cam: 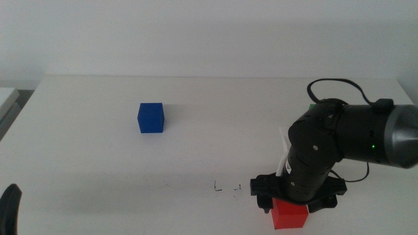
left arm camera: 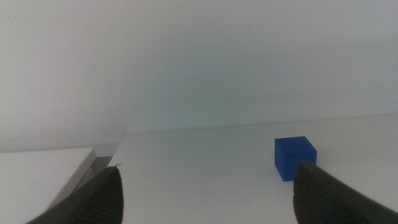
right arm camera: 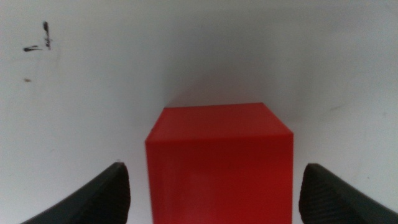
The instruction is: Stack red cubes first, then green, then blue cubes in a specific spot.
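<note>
The red cube (cam: pixel 290 214) (right arm camera: pixel 217 162) sits on the white table near its front edge, right of centre. My right gripper (cam: pixel 295 200) (right arm camera: pixel 214 169) hangs directly over it, open, one jaw on each side with a gap to the cube on both sides. The blue cube (cam: pixel 151 118) (left arm camera: pixel 295 157) rests alone further back on the left half of the table. Only a dark tip of my left gripper (cam: pixel 10 209) (left arm camera: pixel 208 168) shows at the bottom left corner of the middle view; it is open and holds nothing. The green cube is mostly hidden behind the right arm.
Small black pen marks (cam: pixel 225 188) (right arm camera: pixel 38 38) lie on the table just left of the red cube. The right arm's black cable (cam: pixel 339 88) loops above its wrist. A pale surface (cam: pixel 6 98) (left arm camera: pixel 43 171) adjoins the table's left edge.
</note>
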Action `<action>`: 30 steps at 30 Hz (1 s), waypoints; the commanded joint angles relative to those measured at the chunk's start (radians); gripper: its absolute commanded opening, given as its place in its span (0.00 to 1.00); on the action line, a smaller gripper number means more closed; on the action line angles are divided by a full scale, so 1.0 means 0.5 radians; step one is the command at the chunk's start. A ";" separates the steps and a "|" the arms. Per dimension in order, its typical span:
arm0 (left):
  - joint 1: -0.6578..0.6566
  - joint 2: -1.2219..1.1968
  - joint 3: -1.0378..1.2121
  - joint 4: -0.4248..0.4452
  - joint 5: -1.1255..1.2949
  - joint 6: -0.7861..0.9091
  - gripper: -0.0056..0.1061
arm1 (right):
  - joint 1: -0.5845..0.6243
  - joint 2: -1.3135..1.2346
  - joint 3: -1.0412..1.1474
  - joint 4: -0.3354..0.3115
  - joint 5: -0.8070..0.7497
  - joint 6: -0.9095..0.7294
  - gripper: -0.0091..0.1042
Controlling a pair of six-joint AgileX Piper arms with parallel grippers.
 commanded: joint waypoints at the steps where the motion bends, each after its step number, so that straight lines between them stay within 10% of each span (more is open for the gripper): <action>1: -0.006 -0.007 -0.001 0.002 -0.009 -0.022 0.89 | -0.017 0.031 0.007 -0.022 -0.005 -0.014 0.90; 6: -0.006 -0.007 -0.001 0.002 -0.009 -0.022 0.89 | -0.017 0.074 0.007 -0.022 -0.008 -0.022 0.77; 14: -0.006 -0.007 -0.001 0.002 -0.009 -0.022 0.89 | -0.019 0.074 0.007 -0.017 0.011 0.043 0.29; 30: -0.006 -0.007 -0.001 0.002 -0.009 -0.022 0.89 | 0.100 0.193 -0.948 -0.156 0.707 0.025 0.28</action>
